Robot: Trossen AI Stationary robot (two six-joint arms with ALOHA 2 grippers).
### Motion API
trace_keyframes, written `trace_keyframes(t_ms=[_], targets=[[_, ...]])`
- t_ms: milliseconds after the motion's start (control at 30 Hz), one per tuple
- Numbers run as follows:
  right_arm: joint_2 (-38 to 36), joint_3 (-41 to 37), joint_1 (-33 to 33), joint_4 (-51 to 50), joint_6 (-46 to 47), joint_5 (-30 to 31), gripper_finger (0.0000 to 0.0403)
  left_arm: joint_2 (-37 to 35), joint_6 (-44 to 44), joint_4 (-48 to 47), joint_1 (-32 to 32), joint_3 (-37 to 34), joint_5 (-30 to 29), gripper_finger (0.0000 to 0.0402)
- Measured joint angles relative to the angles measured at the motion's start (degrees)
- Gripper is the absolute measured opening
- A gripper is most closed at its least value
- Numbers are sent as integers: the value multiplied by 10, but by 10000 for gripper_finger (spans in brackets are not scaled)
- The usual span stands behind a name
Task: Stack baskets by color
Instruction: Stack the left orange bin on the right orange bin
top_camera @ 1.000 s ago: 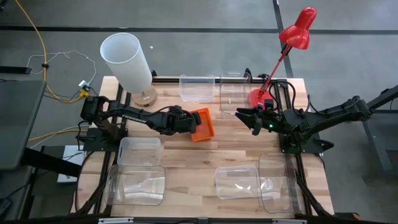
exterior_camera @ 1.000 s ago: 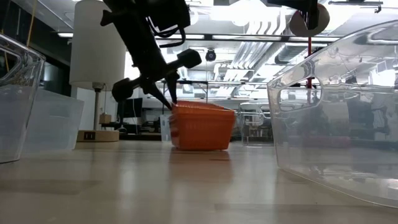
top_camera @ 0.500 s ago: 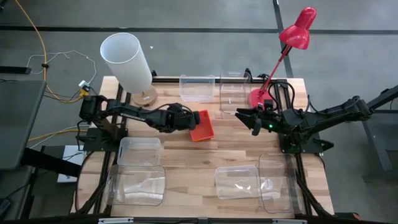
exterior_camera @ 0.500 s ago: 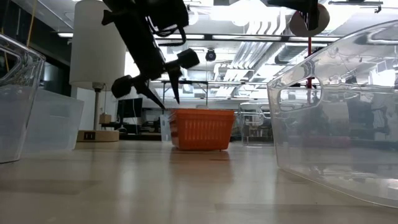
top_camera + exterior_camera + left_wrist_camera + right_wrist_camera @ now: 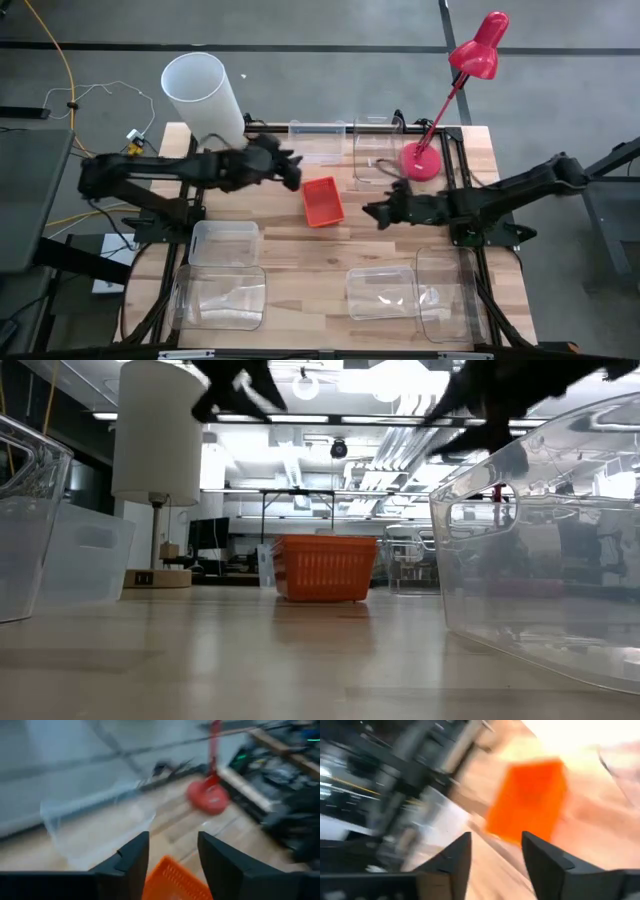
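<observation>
Your left gripper (image 5: 290, 170) hangs with jaws parted and empty, the orange basket (image 5: 322, 201) sitting on the table (image 5: 300, 250) just below and past its fingertips. Your right gripper (image 5: 372, 212) is also parted on nothing, with the basket just ahead of its jaws.

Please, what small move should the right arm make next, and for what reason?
Probably the right tool should advance a little further toward the orange basket and come down over its near rim. The basket stands free on the table; the left tool is open and apart from it. The right tool's fingers are open and point at the basket, with a gap between.
</observation>
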Motion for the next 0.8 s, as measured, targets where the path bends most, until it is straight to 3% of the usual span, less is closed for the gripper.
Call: trace_keyframes(t_ms=[167,233,300,600,800], targets=[[91,0,-22,-9,49,-49,30,-102,98,-7,-6,0,21,79],[122,0,-28,-2,52,-49,9,-135,118,-16,-9,0,41,33],[150,0,-36,3,66,-49,17,-164,124,-27,-14,-6,63,10],[244,0,-58,90,97,-44,4,-276,89,21,-49,-109,62,1],[279,0,-83,129,118,-54,1,-305,74,58,-59,-158,61,0]])
